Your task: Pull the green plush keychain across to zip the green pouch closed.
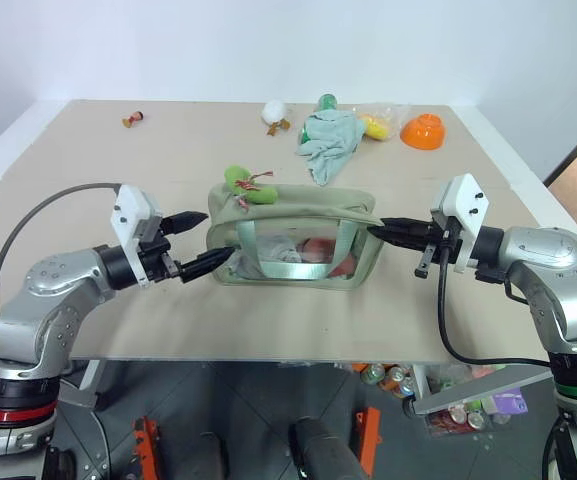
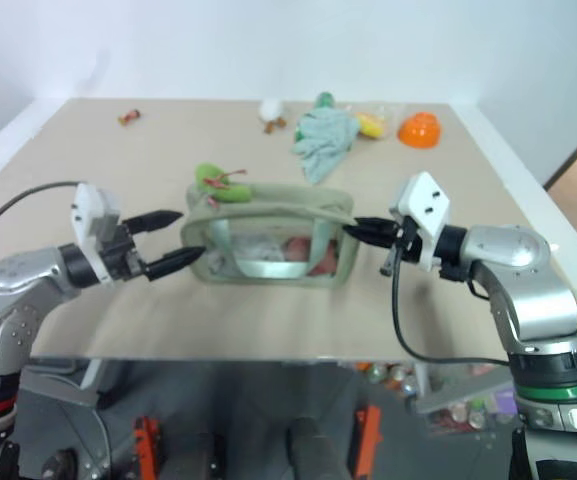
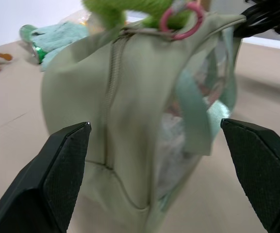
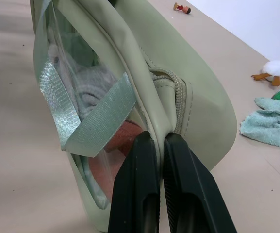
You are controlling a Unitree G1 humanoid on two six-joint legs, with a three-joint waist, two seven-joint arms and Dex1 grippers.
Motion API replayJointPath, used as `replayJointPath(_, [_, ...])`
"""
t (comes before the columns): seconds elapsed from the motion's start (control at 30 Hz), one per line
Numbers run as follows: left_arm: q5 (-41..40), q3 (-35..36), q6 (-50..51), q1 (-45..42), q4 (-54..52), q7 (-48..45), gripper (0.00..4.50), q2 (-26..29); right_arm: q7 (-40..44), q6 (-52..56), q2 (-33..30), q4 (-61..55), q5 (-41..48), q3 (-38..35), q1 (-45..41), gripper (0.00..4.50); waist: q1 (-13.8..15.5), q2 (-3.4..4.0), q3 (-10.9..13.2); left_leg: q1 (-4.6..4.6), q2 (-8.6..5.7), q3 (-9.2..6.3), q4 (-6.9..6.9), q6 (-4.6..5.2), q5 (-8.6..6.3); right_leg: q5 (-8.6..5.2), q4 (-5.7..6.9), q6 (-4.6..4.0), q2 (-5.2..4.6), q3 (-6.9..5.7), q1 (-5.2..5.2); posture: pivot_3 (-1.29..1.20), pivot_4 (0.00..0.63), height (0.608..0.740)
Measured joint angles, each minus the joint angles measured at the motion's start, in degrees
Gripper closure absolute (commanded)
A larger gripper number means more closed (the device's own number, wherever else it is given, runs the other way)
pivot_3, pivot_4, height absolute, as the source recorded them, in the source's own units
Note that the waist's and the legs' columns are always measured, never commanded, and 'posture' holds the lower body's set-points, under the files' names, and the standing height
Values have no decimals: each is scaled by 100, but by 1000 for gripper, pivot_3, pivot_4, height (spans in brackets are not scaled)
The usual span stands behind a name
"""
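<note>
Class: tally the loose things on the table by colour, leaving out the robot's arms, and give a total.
Green: 4, green pouch, green plush keychain, mint cloth, bottle top
Orange: 1, bowl
White: 1, toy
Yellow: 1, item
Reddish: 1, small figure
Total: 8

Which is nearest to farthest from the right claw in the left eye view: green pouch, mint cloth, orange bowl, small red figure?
From the right claw:
1. green pouch, pinched at its end.
2. mint cloth, beyond the pouch.
3. orange bowl, far right; close to the cloth's rank.
4. small red figure, far left.
</note>
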Motion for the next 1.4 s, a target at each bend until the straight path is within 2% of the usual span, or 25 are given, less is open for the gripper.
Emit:
replayJointPath(0.23, [11, -179, -249, -201, 165, -178, 3157, -92, -18, 17, -3, -56, 20, -28, 53, 4500, -3, -1, -1, 0, 0, 1, 0, 0, 0, 0, -1, 0, 0, 2, -1, 0, 150, 739])
replayJointPath(0.27, [15, -188, -293, -202, 200, -184, 3601, -92, -20, 17, -3, -57, 21, -32, 57, 4500, -3, -1, -1, 0, 0, 0, 0, 0, 0, 0, -1, 0, 0, 0, 0, 0, 150, 739])
replayJointPath(0.37, [25, -203, -325, -210, 254, -195, 4455, -92, -23, 18, -3, -58, 21, -35, 58, 4500, -2, -1, -1, -1, 0, 1, 0, 0, 0, 0, -1, 0, -1, 1, 0, 0, 150, 739])
replayJointPath(0.6, [89, -226, -344, -309, 383, -246, 4455, -94, -37, 70, -2, -63, 55, -43, 57, 4500, -2, -1, -1, -1, 0, 0, 1, 0, 0, 0, -1, 0, 0, 0, 0, 0, 150, 739])
replayJointPath(0.67, [113, -241, -345, -329, 384, -234, 4500, -96, -67, 251, 2, -88, 157, -80, 56, 3802, -2, -1, -1, -1, 0, 0, 1, 0, 0, 0, -1, 1, -1, 1, 0, 0, 150, 739])
replayJointPath(0.7, [118, -246, -345, -337, 384, -230, 4500, -96, -59, 359, -5, -96, 175, -83, 60, 3624, -1, -1, -1, -1, 0, 0, 1, 0, 0, 0, -1, 1, -1, 1, 1, 0, 150, 739])
replayJointPath(0.93, [192, -274, -459, -368, 460, -223, 4500, -96, 60, 873, -102, -290, 490, -132, 249, 1172, 15, -1, 0, -7, -1, 0, -2, 0, 0, -1, -1, 2, -2, 1, -6, 0, 150, 739])
replayJointPath(1.03, [237, -327, -497, -417, 503, -228, 4500, -96, 65, 1014, -320, -335, 603, -396, 262, 40, 36, 0, 0, -7, -5, 1, -1, 0, 0, -2, -1, 3, -5, 2, -5, 0, 150, 739])
replayJointPath(1.17, [271, -348, -553, -432, 542, -242, 4500, -86, -44, 1375, -619, -310, 789, -760, -99, 40, 31, 2, 2, -6, -6, 10, -1, 0, 0, -1, -2, 2, -6, 10, -9, 0, 150, 739])
replayJointPath(1.3, [304, -357, -575, -444, 559, -236, 4500, -70, -353, 1579, -599, -417, 940, -772, -1399, 40, 14, 6, 4, -1, -3, 5, -4, 3, 2, 2, -1, -2, -2, 5, -8, 0, 150, 739])
replayJointPath(1.4, [359, -327, -622, -417, 568, -179, 4500, -58, -820, 1649, 263, -744, 905, -277, -2273, 40, -37, 4, 1, 2, 5, 4, -9, 3, 1, 2, -1, -5, 6, 7, -8, 0, 150, 739])
